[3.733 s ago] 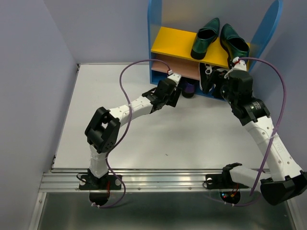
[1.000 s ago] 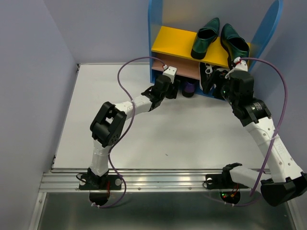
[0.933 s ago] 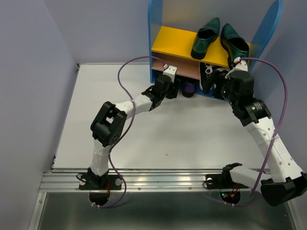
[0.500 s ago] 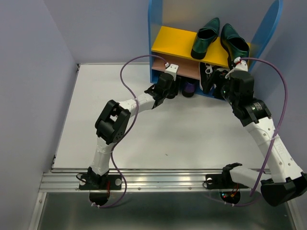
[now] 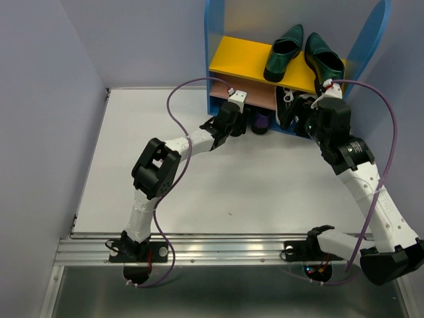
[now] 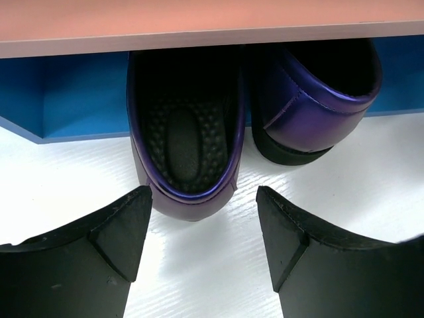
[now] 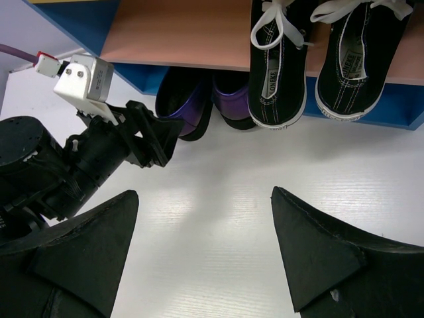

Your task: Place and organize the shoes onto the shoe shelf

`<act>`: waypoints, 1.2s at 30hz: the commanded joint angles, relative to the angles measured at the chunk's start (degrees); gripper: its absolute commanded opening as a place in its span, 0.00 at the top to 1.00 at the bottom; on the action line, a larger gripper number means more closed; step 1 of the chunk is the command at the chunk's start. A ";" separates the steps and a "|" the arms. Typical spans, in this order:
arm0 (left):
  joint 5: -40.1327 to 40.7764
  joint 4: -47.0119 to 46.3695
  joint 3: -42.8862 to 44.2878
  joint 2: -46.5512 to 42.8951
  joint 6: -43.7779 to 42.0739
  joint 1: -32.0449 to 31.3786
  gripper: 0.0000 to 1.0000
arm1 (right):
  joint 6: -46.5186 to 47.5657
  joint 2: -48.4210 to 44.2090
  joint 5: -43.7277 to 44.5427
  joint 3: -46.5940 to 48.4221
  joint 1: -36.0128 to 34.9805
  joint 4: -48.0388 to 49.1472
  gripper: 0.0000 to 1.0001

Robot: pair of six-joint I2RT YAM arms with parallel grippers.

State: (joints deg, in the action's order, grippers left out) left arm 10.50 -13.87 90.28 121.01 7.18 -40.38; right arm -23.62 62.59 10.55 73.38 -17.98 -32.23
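Observation:
The shoe shelf (image 5: 226,61) stands at the back. Two green loafers (image 5: 285,53) sit on its yellow board. Two black sneakers (image 7: 277,59) rest on the tan board (image 7: 179,33), heels out. Two purple shoes (image 6: 185,132) sit under that board, heels sticking out over the table; the right one (image 6: 311,93) is beside the left one. My left gripper (image 6: 204,195) is open, its fingertips either side of the left purple shoe's heel, not touching. My right gripper (image 7: 204,199) is open and empty above the table in front of the shelf.
The white table (image 5: 199,179) stretches in front of the shelf. Purple-grey walls (image 5: 40,99) close the left and back. The left arm (image 5: 192,140) lies low across the table toward the shelf; its wrist shows in the right wrist view (image 7: 99,152).
The left gripper has moved forward toward the shelf's lower level and the purple shoes. The right arm has not moved.

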 commanded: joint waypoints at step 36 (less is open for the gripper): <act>-2.94 -5.11 9.83 3.71 4.07 0.30 1.00 | 0.24 -1.85 0.70 2.64 0.22 -0.11 0.13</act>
State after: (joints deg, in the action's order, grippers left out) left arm 10.46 -9.80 96.40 123.90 8.40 -40.27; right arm -23.62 62.59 10.55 73.45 -17.98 -32.64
